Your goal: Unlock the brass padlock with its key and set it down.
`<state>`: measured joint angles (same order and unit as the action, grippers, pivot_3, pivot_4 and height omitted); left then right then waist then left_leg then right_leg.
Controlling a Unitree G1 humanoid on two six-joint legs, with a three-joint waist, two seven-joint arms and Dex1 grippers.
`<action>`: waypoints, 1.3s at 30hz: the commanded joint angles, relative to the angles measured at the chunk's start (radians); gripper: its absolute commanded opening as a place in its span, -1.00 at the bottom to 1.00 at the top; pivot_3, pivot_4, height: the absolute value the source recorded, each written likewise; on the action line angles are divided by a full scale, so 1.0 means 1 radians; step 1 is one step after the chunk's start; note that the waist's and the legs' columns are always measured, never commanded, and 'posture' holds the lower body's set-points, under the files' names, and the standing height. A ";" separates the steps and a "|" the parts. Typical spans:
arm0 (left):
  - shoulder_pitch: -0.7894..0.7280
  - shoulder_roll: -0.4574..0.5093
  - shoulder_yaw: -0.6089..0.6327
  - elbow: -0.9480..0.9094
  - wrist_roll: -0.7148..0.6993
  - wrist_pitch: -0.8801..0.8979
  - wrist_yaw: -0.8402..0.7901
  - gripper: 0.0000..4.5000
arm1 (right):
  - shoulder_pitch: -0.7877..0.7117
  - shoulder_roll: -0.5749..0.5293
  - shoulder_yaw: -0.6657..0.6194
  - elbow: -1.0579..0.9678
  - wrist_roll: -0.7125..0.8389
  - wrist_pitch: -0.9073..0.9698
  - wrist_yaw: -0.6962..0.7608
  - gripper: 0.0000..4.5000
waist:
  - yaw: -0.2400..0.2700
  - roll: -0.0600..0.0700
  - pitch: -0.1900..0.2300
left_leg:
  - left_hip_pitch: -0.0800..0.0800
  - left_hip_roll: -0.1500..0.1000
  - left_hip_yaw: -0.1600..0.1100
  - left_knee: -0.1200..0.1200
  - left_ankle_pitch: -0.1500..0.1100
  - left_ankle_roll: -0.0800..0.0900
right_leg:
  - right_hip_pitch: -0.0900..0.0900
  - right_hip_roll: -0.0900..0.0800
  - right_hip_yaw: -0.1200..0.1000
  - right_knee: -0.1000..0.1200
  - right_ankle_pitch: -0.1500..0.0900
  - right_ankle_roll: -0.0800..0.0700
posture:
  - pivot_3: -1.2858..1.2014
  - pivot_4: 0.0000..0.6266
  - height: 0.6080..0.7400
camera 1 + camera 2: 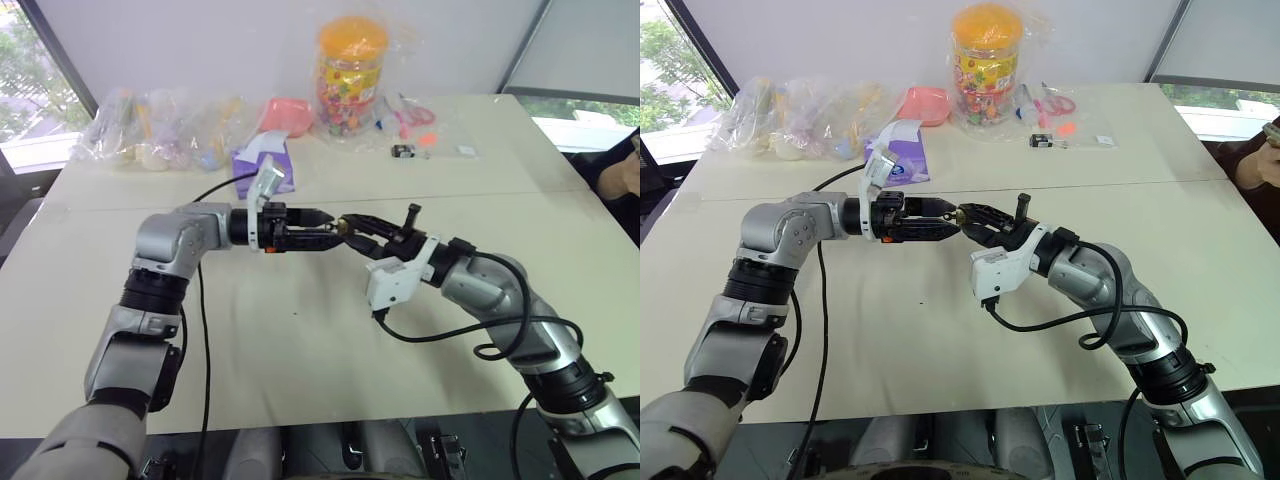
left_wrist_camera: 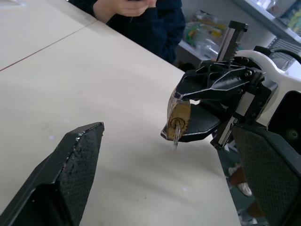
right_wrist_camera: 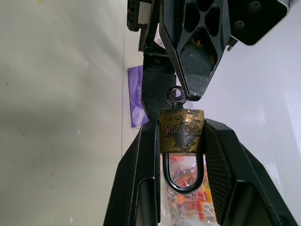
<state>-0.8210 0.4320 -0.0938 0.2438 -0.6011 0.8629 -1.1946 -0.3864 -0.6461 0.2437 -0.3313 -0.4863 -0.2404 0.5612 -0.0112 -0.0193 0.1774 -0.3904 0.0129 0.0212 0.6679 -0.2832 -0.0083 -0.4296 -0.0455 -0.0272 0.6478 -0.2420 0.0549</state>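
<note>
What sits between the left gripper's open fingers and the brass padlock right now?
The key, standing out of the brass padlock that the right gripper clamps; the left gripper is open around it. The right wrist view shows this.

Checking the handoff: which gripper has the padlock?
The right gripper: the padlock sits clamped between its fingers, key in place. The left gripper faces it with fingers spread, holding nothing.

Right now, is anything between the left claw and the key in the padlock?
Nothing visible. The padlock sits clamped in the right claw, its key sticking out toward the open left claw, with only clear air between them above the table.
</note>
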 commanded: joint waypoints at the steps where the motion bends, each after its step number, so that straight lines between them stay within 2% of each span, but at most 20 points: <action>1: -0.020 0.002 0.029 -0.013 -0.015 -0.009 -0.004 0.75 | -0.012 0.007 -0.028 -0.042 0.013 -0.004 -0.002 -0.69 | 0.000 0.000 0.000 | 0.000 0.000 0.000 0.000 0.000 0.000 | 0.000 0.000 0.000 0.000 0.000 0.000 | 0.03 -0.52 0.96; 3: -0.019 0.001 0.030 -0.013 -0.016 -0.008 -0.004 0.45 | -0.011 0.006 -0.028 -0.040 0.014 -0.006 -0.002 -0.69 | 0.000 0.000 0.000 | 0.000 0.000 0.000 0.000 0.000 0.000 | 0.000 0.000 0.000 0.000 0.000 0.000 | 0.03 -0.52 0.96; 10: -0.014 0.004 0.029 -0.020 -0.015 -0.007 -0.004 -0.90 | -0.014 0.005 -0.028 -0.037 0.018 -0.007 0.003 -0.69 | 0.000 0.000 0.000 | 0.000 0.000 0.000 0.000 0.000 0.000 | 0.000 0.000 0.000 0.000 0.000 0.000 | 0.03 -0.52 0.96; 11: -0.014 0.003 0.029 -0.020 -0.016 -0.007 -0.005 -0.98 | -0.016 0.005 -0.027 -0.036 0.018 -0.006 0.004 -0.69 | 0.000 0.000 0.000 | 0.000 0.000 0.000 0.000 0.000 0.000 | 0.000 0.000 0.000 0.000 0.000 0.000 | 0.03 -0.52 0.96; 29: 0.007 0.026 0.019 -0.050 0.004 -0.043 -0.011 -0.98 | -0.006 -0.003 -0.040 -0.046 0.036 0.003 0.025 -0.69 | 0.000 0.000 0.000 | 0.000 0.000 0.000 0.000 0.000 0.000 | 0.000 0.000 0.000 0.000 0.000 0.000 | 0.03 -0.52 0.96; 36: 0.008 0.014 0.026 -0.050 -0.001 -0.060 0.011 0.33 | -0.009 -0.003 -0.038 -0.043 0.039 0.001 0.029 -0.69 | 0.000 0.000 0.000 | 0.000 0.000 0.000 0.000 0.000 0.000 | 0.000 0.000 0.000 0.001 0.000 0.000 | 0.03 -0.52 0.96; 39: 0.008 0.012 0.029 -0.049 -0.007 -0.053 0.011 0.33 | -0.009 -0.002 -0.038 -0.043 0.040 0.002 0.032 -0.69 | 0.000 0.000 0.000 | 0.000 0.000 0.000 0.000 0.000 0.000 | 0.000 0.000 0.000 0.001 0.000 0.000 | 0.03 -0.52 0.96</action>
<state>-0.8055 0.4444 -0.0912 0.2160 -0.5932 0.8167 -1.1845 -0.3871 -0.6475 0.2315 -0.3367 -0.4584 -0.2303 0.5963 -0.0108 -0.0193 0.1774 -0.3902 0.0128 0.0213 0.6683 -0.2832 -0.0084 -0.4295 -0.0456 -0.0271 0.6484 -0.2420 0.0548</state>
